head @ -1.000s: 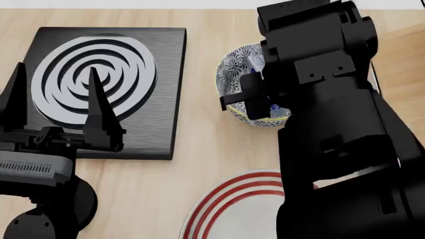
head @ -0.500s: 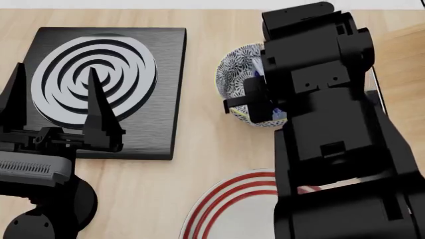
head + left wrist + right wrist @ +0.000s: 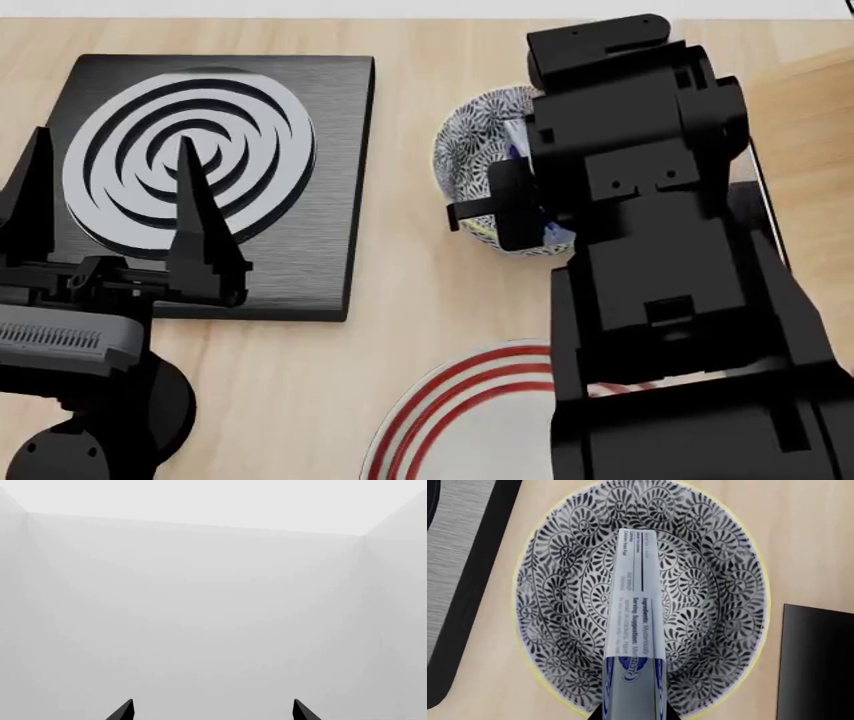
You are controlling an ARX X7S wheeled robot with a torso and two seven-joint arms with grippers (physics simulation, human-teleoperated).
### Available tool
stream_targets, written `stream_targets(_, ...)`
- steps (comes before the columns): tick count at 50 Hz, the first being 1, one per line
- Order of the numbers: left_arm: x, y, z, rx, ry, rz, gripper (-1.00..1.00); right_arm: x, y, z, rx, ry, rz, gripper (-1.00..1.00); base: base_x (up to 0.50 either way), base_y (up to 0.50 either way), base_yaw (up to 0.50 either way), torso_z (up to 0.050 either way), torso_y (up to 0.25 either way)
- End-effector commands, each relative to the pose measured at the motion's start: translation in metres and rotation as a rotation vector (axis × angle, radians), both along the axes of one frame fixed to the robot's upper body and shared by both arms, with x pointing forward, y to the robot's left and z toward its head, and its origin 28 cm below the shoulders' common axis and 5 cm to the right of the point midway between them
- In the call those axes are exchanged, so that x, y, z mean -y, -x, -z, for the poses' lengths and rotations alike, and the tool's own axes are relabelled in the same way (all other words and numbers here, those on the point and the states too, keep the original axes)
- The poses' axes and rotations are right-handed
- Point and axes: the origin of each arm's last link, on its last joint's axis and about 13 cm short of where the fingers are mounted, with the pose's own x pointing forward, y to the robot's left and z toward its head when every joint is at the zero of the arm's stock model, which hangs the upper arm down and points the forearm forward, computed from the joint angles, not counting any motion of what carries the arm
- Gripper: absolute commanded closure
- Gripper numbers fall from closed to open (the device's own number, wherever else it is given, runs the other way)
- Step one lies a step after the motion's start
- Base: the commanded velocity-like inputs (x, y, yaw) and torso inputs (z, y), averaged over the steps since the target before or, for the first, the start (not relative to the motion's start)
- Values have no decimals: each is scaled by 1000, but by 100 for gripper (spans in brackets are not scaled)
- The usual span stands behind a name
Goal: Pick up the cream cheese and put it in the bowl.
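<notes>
From the head view, the left pincer (image 3: pixel 114 215) stands spread wide over the black board (image 3: pixel 340 180) on the wooden table (image 3: pixel 400 290). The right arm hides most of the patterned bowl (image 3: pixel 467 165).

The left wrist view shows only blank pale walls.

In the right wrist view, the right pincer (image 3: pixel 632 712) clamps the cream cheese (image 3: pixel 634 625) over the bowl's middle.

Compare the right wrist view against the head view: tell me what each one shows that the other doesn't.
Right wrist only: the printed text on the cream cheese box.
Head only: the left gripper, open, the full spiral disc, and the red-ringed plate.
Both: the cream cheese, the right gripper, the black tray, and the bowl on the wooden table.
</notes>
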Motion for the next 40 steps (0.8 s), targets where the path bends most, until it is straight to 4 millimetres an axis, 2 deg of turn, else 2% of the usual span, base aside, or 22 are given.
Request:
stream_targets(1, 0, 0, 0, 0, 3, 2, -100, 0, -1, 2, 9, 6, -3, 100, 0, 0, 0, 0, 0)
stream_targets(3, 0, 0, 0, 3, 5, 1, -100, 0, -1, 1, 16, -1, 6, 100, 0, 0, 0, 0, 0)
stream_targets(4, 0, 0, 0, 1, 5, 0, -100, 0, -1, 1, 18, 4, 1, -100, 0, 0, 0, 0, 0)
stream_targets(13, 0, 0, 0, -1, 4, 0, -100, 1, -2, -23, 99, -15, 10, -100, 0, 0, 0, 0, 0)
stream_targets(28, 1, -2, 2, -15, -8, -4, -100, 6, 6, -77, 239, -14, -11, -100, 0, 0, 0, 0, 0)
stream_targets(32, 1, -2, 2, -17, -11, -6, -100, 9, 16, -83, 269, -30, -9, -100, 0, 0, 0, 0, 0)
stream_targets(40, 1, -2, 2, -20, -9, -7, -100, 8, 29, -77, 292, -71, -61, -100, 0, 0, 0, 0, 0)
